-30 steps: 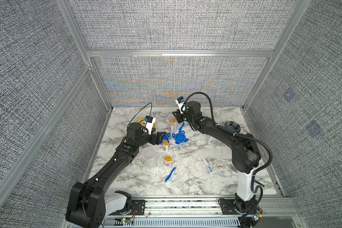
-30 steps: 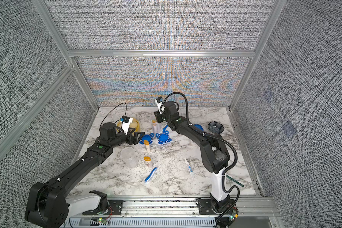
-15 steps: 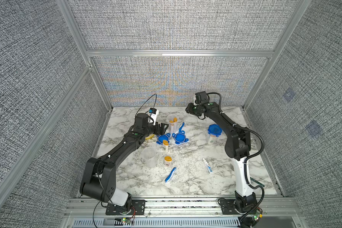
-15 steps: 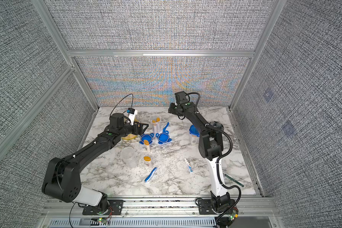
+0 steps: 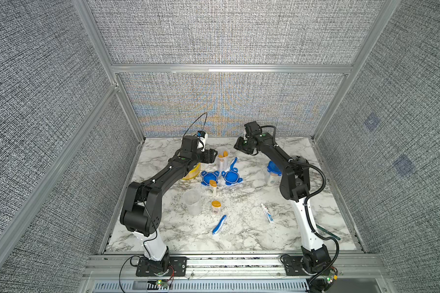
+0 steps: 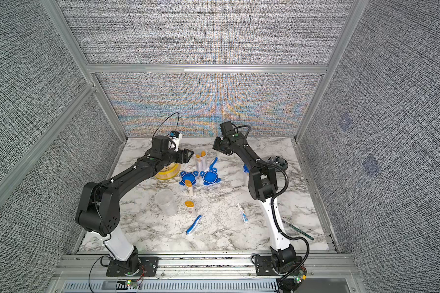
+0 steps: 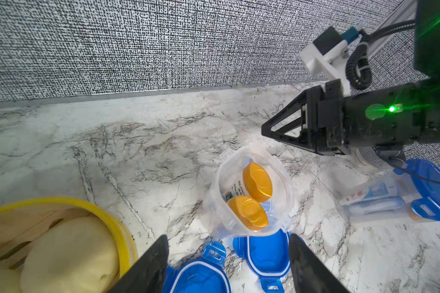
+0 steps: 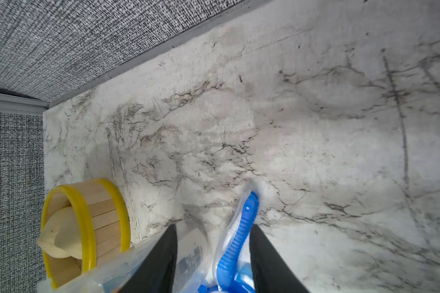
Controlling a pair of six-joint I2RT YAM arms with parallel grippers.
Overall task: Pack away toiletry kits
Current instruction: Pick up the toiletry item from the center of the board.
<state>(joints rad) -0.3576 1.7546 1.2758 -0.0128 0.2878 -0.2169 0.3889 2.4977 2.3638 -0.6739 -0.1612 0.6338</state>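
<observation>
Left gripper (image 7: 228,237) spread, empty, facing lidless jar (image 7: 214,203) at 12 o'clock (bottles (image 7: 257,181) inside); right gripper (image 8: 212,227) parted over toothbrush (image 8: 239,233), likely next.

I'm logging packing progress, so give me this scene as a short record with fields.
closed jar: one, lid on
open jar: two bottles inside
empty jar: one
loose lids: two
loose bottles: two
toothbrushes: two, one beside the open jar, one apart
toothpaste: one, loose
left pincer: open, facing the open jar
right pincer: open, holding nothing
</observation>
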